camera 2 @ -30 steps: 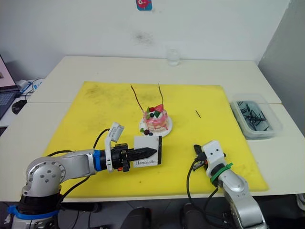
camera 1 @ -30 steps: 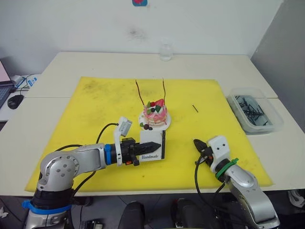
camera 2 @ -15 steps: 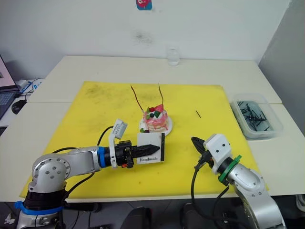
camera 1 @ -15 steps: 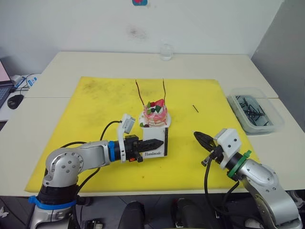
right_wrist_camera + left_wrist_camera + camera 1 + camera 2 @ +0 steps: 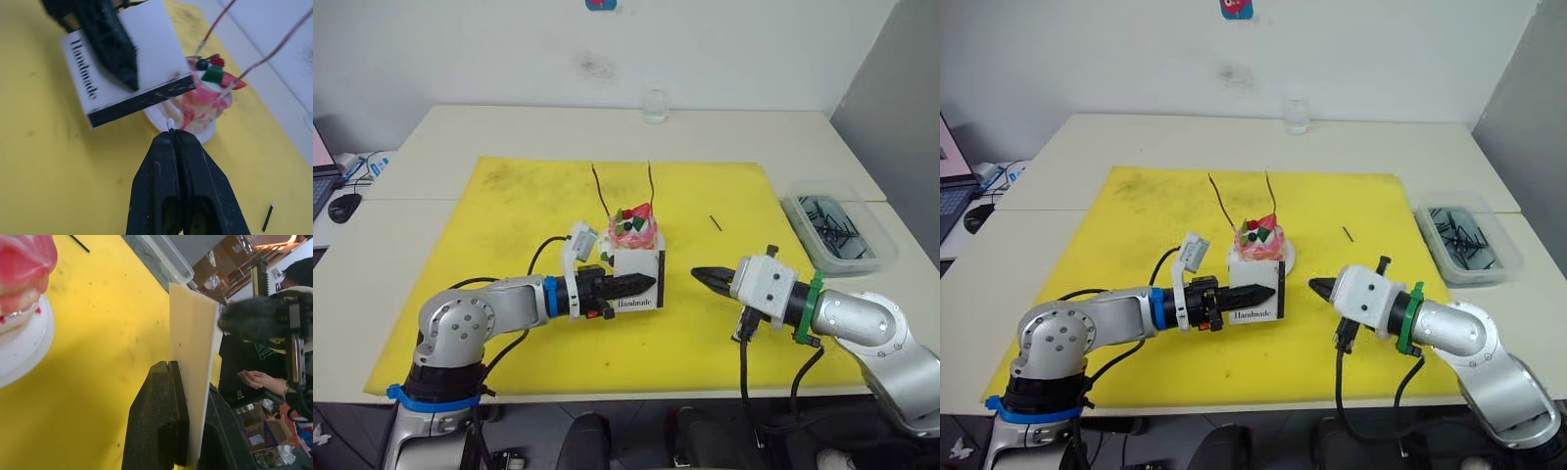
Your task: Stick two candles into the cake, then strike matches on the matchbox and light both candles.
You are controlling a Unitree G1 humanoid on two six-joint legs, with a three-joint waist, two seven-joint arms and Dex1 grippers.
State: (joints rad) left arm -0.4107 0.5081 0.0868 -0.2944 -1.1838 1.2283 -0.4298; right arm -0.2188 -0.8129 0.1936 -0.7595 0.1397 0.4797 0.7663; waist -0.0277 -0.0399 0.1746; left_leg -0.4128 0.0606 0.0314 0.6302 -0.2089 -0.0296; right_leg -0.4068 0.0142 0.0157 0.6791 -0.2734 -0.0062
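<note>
The pink cake [image 5: 632, 231] sits on its white plate [image 5: 161, 122] in the middle of the yellow mat, with two thin reddish candles [image 5: 599, 188] [image 5: 651, 184] standing in it. My left gripper [image 5: 649, 284] is shut on the white "Handmade" matchbox [image 5: 639, 278], holding it upright just in front of the cake with its dark strip [image 5: 142, 100] facing right. My right gripper [image 5: 697, 274] is shut on a match whose pale tip [image 5: 170, 122] pokes out between the fingers, a short way from the strip. A loose match [image 5: 715, 223] lies on the mat to the right.
A clear plastic bin [image 5: 832, 231] with several dark matches stands on the table at the right. A small glass [image 5: 653, 106] is at the back edge. The yellow mat [image 5: 509, 215] covers the table's middle. A person's hand [image 5: 254, 379] shows beyond the table.
My right gripper has swung up and left from the mat's front edge toward the matchbox. My left gripper has carried the matchbox forward, closer to the cake.
</note>
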